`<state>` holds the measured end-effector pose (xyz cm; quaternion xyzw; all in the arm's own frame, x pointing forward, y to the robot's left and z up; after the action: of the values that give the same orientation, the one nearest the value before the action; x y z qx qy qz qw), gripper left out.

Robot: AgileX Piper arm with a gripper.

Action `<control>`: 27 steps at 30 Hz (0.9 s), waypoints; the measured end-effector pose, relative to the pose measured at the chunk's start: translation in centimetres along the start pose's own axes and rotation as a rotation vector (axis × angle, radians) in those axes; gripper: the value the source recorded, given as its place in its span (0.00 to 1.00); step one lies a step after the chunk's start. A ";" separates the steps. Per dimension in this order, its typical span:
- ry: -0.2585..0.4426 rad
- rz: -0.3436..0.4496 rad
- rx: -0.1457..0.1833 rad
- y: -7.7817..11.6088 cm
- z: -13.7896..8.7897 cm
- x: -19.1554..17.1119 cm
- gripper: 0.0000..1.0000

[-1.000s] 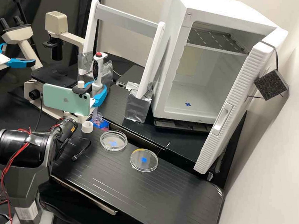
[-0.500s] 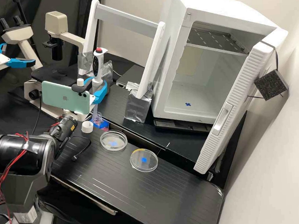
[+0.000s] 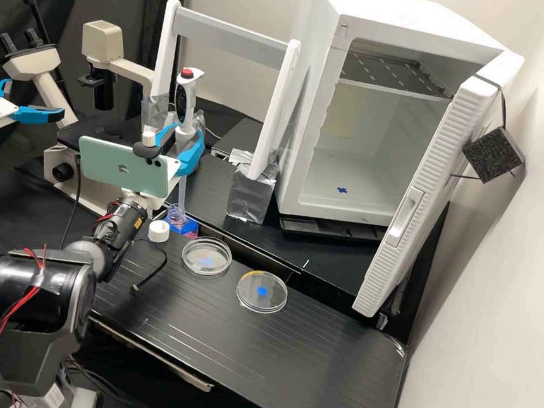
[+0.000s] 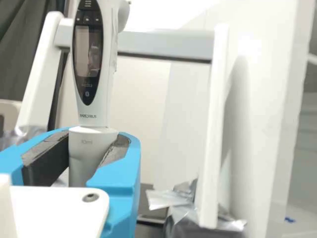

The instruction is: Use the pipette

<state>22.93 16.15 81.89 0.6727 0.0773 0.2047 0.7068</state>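
Between my two blue fingers (image 4: 124, 173) I hold the white pipette (image 4: 91, 146) upright, and behind it stands a white frame (image 4: 213, 119).

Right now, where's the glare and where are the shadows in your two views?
High view: small glints along the rims of the two clear dishes, pale streaks on the black bench that could be glare or scuffs, soft shading on the wall. Wrist view: washed-out brightness above the crossbar, a grey shadow behind the white upright.
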 end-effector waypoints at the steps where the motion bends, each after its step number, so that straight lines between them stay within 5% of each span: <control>1: 0.006 0.012 0.000 0.4 -0.1 -0.1 0.00; 8: 0.034 0.067 0.030 2.6 -0.8 -0.6 0.00; 18: 0.103 0.077 0.119 5.6 -1.5 -1.7 0.00; 27: 0.116 0.121 0.144 8.5 1.3 -5.4 0.00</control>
<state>16.96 12.94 89.47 0.7121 0.0919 0.2798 0.6373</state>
